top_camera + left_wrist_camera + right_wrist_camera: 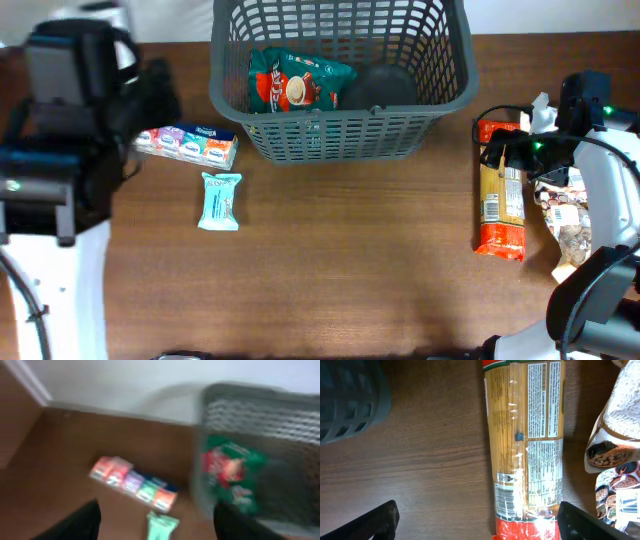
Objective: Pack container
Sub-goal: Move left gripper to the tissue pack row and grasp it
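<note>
Grey lattice basket [340, 135] sat top centre of the overhead frame, a green snack bag [297, 82] already inside. Above the spaghetti packet [527, 450] on the desk [350, 260], the right pincer [477, 519] hung spread wide, likely lined up to grip its narrow width; the left pincer [157, 522] gaped too, empty.

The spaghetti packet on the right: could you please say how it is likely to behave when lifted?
The spaghetti packet is long and full of straight strands, so it probably stays stiff, yet may tip if gripped near one end. Its film shows glare, so it could be slippery. Hard squeezing might snap the strands.
</note>
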